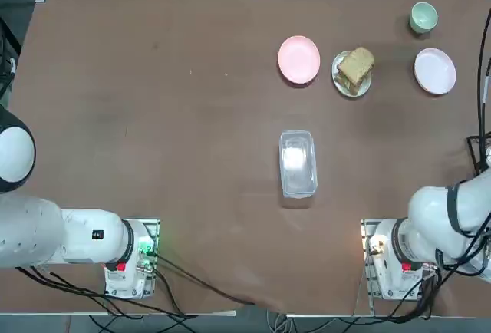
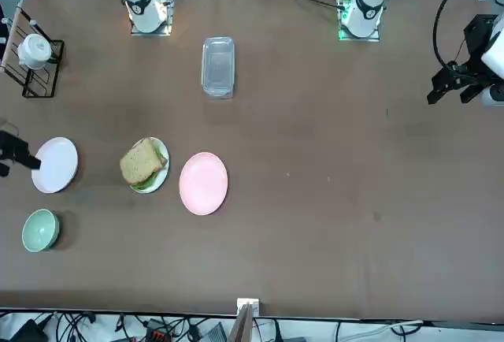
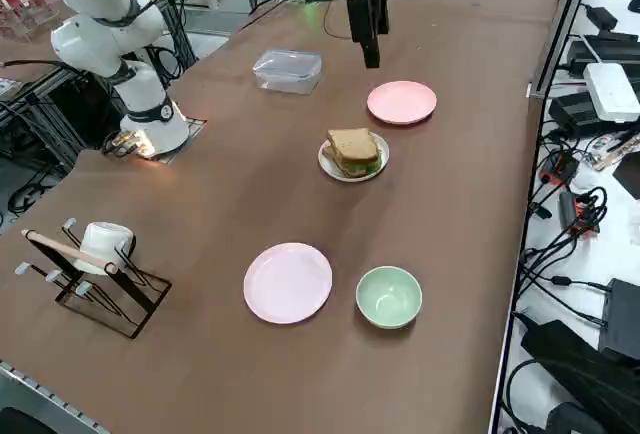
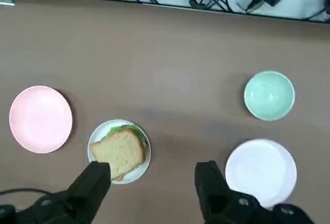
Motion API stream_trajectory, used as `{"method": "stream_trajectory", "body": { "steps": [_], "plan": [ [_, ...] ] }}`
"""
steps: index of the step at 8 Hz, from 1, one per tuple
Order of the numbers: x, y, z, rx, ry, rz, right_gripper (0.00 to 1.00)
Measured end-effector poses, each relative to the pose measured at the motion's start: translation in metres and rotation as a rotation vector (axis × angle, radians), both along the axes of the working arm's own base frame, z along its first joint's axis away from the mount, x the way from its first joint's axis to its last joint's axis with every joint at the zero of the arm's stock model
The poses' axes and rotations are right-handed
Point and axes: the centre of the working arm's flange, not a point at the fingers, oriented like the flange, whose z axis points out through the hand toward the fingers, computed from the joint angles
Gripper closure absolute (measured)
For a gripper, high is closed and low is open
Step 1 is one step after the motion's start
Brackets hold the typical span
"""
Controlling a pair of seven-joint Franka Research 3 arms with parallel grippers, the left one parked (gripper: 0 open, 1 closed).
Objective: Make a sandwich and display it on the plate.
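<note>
- We see the sandwich (image 1: 356,68) (image 2: 142,161) (image 3: 353,149) (image 4: 121,153) assembled: 2 tan toasted slices with brown crusts, stacked flat, green lettuce showing at the edges between them.
- It rests on the plate (image 1: 343,84) (image 2: 161,170) (image 3: 334,168) (image 4: 145,158), small, round and white, barely wider than the bread.
- We find the plate flat on the brown table, in a row with 2 other plates, between them.

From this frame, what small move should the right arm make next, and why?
Probably just pull back and stop. The sandwich already sits assembled on the plate, and the right end effector is open, empty and raised well clear of it.
</note>
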Motion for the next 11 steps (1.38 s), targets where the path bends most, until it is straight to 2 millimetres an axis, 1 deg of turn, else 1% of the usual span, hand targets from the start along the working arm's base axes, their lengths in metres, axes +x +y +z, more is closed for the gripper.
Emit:
{"method": "stream_trajectory", "body": {
  "steps": [1, 2, 4, 7, 9, 11],
  "plan": [
    [-0.006, 0.002, 0.006, -0.011, 0.011, -0.036, 0.00],
    [-0.012, 0.001, 0.007, -0.036, 0.030, -0.066, 0.00],
    [-0.025, 0.010, 0.005, -0.050, 0.072, -0.115, 0.00],
    [-0.059, 0.024, 0.021, -0.065, 0.087, -0.171, 0.00],
    [-0.081, 0.033, 0.027, -0.076, 0.095, -0.198, 0.00],
    [-0.108, 0.042, 0.030, -0.068, 0.103, -0.195, 0.00]
  ]
}}
